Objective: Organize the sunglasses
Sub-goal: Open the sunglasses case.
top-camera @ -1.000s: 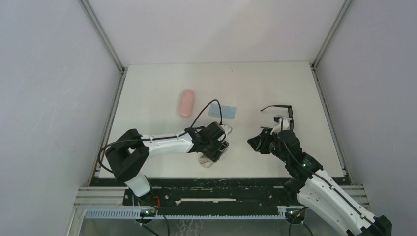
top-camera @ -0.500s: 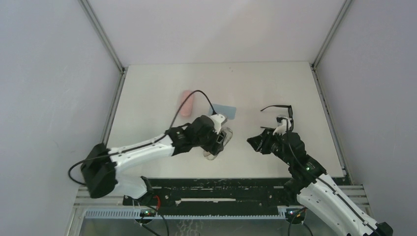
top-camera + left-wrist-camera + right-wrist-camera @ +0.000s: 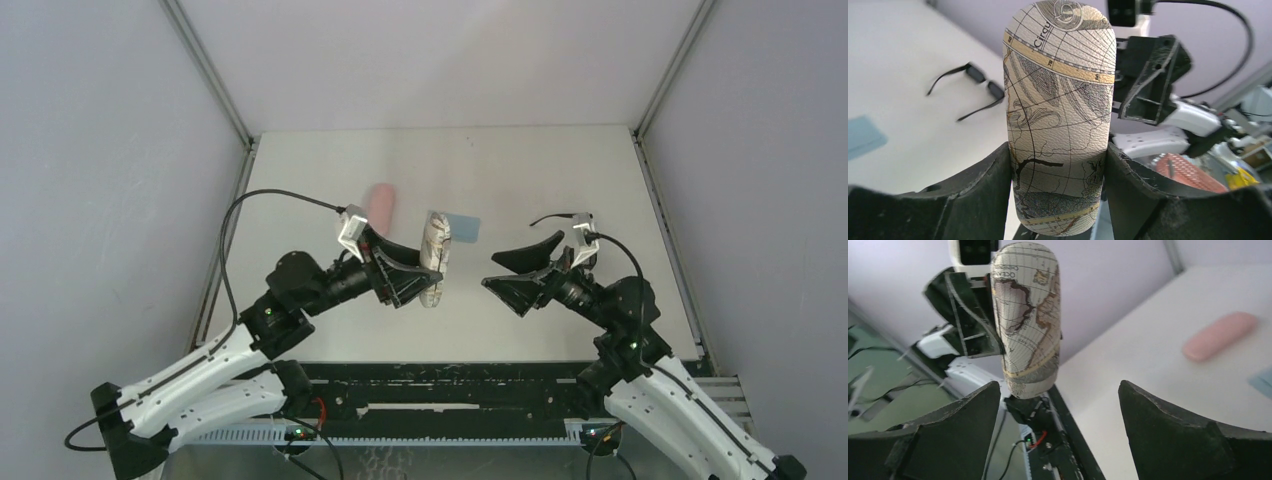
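Note:
The sunglasses (image 3: pixel 982 83), black-framed with dark lenses, lie unfolded on the white table; in the top view only one temple arm (image 3: pixel 549 217) shows behind the right wrist. My left gripper (image 3: pixel 432 266) (image 3: pixel 1058 150) is shut on a map-patterned glasses case (image 3: pixel 1058 90) (image 3: pixel 436 258) (image 3: pixel 1028 315), held upright in the air above the table's near middle. My right gripper (image 3: pixel 490 272) (image 3: pixel 1058 390) faces that case from the right, jaws wide open with nothing between them, a short gap away.
A pink case (image 3: pixel 380 206) (image 3: pixel 1220 335) lies at the table's left middle. A light-blue cloth (image 3: pixel 464 226) (image 3: pixel 863 137) lies flat near the centre, behind the held case. The table's black front rail (image 3: pixel 450 372) runs below both grippers.
The left arm lifted the map-patterned case off the table and turned it upright toward the right arm. The right gripper swung to face it and opened wide.

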You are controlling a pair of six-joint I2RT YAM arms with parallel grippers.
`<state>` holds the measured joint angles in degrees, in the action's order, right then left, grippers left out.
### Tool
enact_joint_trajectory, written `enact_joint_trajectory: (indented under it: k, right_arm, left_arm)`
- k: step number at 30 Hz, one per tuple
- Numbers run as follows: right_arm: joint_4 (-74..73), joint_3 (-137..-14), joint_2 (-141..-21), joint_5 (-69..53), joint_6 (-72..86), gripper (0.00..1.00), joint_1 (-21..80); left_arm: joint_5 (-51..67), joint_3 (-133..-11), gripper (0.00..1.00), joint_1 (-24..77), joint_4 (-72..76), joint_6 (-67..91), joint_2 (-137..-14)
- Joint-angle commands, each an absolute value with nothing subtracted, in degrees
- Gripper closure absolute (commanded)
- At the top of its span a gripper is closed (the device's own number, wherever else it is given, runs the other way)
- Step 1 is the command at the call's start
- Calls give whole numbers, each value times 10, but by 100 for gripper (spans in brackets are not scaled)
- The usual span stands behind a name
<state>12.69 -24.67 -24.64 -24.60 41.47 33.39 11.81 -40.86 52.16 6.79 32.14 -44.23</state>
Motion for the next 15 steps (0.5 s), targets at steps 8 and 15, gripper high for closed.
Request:
enact_joint_trajectory:
  k: [8,15]
  right_arm:
    - [258,-420,-387,-319,338,15,453]
    - [231,-438,-422,-282,331,17,465]
  left_arm:
    - [242,-444,100,538,198,358,-420]
    - [269,-448,100,551,229,360,-427]
